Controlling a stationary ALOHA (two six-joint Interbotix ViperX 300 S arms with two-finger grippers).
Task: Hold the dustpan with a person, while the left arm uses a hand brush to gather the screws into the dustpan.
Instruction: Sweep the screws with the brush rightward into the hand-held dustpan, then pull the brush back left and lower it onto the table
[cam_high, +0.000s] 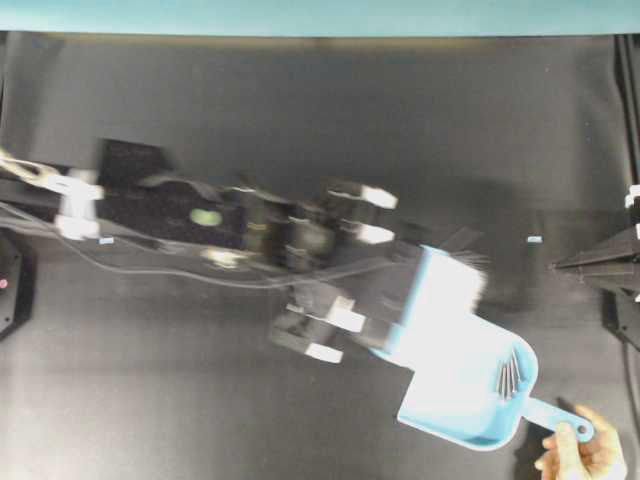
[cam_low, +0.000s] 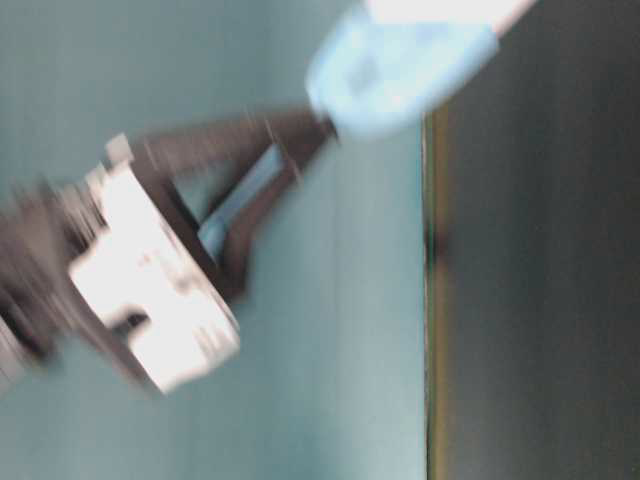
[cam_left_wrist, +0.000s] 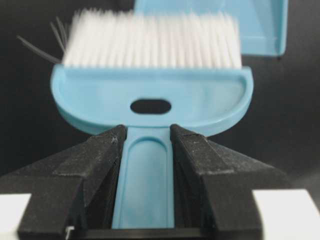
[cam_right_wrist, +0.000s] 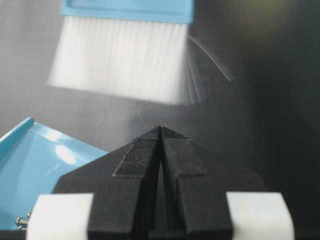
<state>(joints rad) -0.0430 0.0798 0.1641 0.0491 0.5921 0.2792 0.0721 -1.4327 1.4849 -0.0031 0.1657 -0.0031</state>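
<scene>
My left gripper is shut on the thin handle of the light blue hand brush. Its white bristles hang just over the front lip of the dustpan, motion-blurred. The light blue dustpan lies at the lower right, mouth facing up-left. Several silver screws lie inside it against the back wall. A person's hand pinches the dustpan's handle. My left gripper reaches in from the left. My right gripper sits at the right edge, shut and empty, pointing at the bristles.
A black mat covers the table, and a teal wall strip runs along the far edge. Two small blue tape marks lie on the mat. Cables trail from the left arm.
</scene>
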